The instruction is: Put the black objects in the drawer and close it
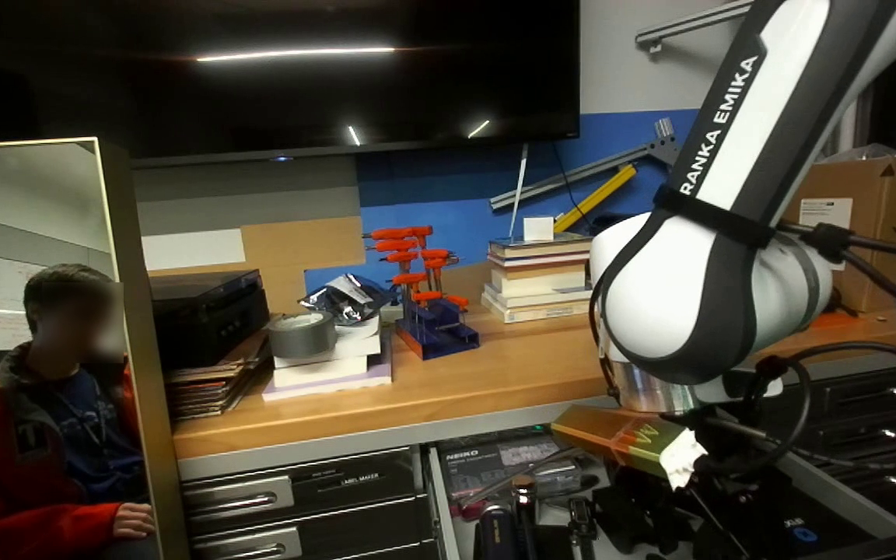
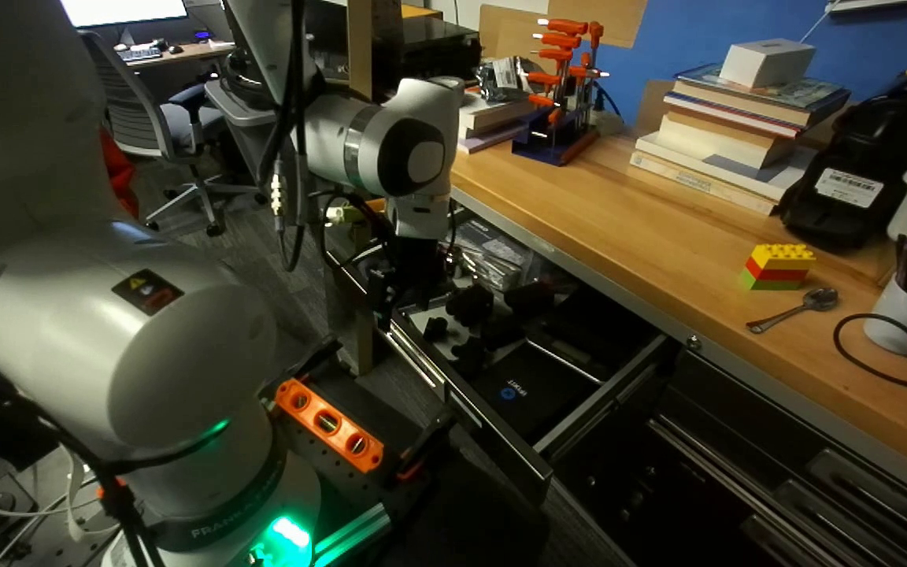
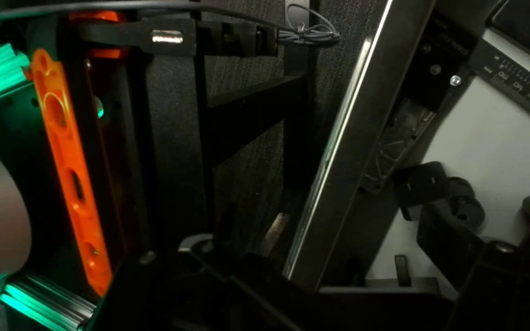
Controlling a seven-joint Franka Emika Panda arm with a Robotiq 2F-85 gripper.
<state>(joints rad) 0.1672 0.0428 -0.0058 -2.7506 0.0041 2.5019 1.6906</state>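
Several matte black blocky objects (image 2: pixel 471 305) are seen inside the pulled-out tool-cabinet drawer (image 2: pixel 489 424), on its pale bottom; which two are meant by the task cannot be told for certain. From this, the placing step is judged to be done, or nearly so, with the closing left. The Robotiq gripper (image 2: pixel 403 305) is held by the drawer's front, above it or just beside it; which of these, and whether the metal is touched, cannot be made out. Its fingers are in shadow, but they are spread fully open, and no load can be made out between them. For the next move, contact with the outer face of the front seems to be called for, then a level push toward the cabinet (image 1: pixel 362 517), best aimed near the pale handle strip (image 2: pixel 416 356) so that the drawer is not twisted. Its long axis is laid along that front, parallel to the edge of the wooden worktop (image 2: pixel 658 244); its mouth is turned upward and its front toward the robot's base (image 2: pixel 221 504). For the black objects, jumbled and dim, no shared long axis can be read.
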